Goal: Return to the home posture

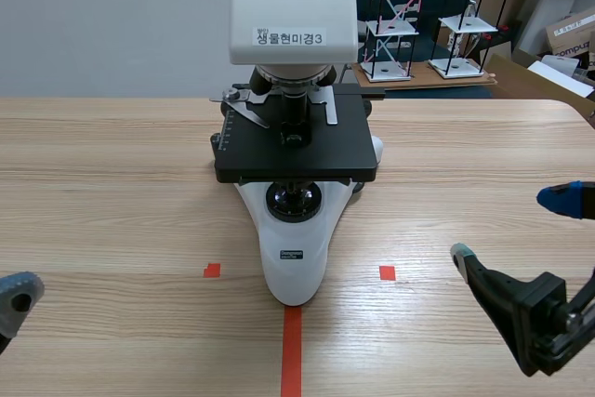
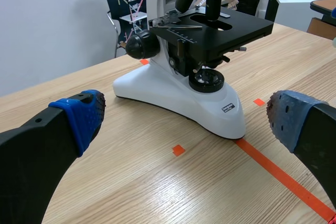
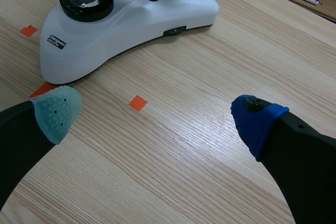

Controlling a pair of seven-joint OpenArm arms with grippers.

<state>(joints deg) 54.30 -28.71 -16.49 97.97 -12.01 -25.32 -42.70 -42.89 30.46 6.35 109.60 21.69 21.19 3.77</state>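
Note:
A white microscope with a black stage stands at the middle of the wooden table; I also see its base in the left wrist view and its base in the right wrist view. My left gripper is open, low at the near left of the table, with the microscope ahead of it. Only a grey pad tip of the left gripper shows in the scene view. My right gripper is open at the near right, holding nothing, its fingers spread over bare wood beside the base.
Orange-red tape marks lie on the table in front of the microscope. Behind the table stand white shelf racks, cardboard boxes and a black chair. The table edge runs at the far right.

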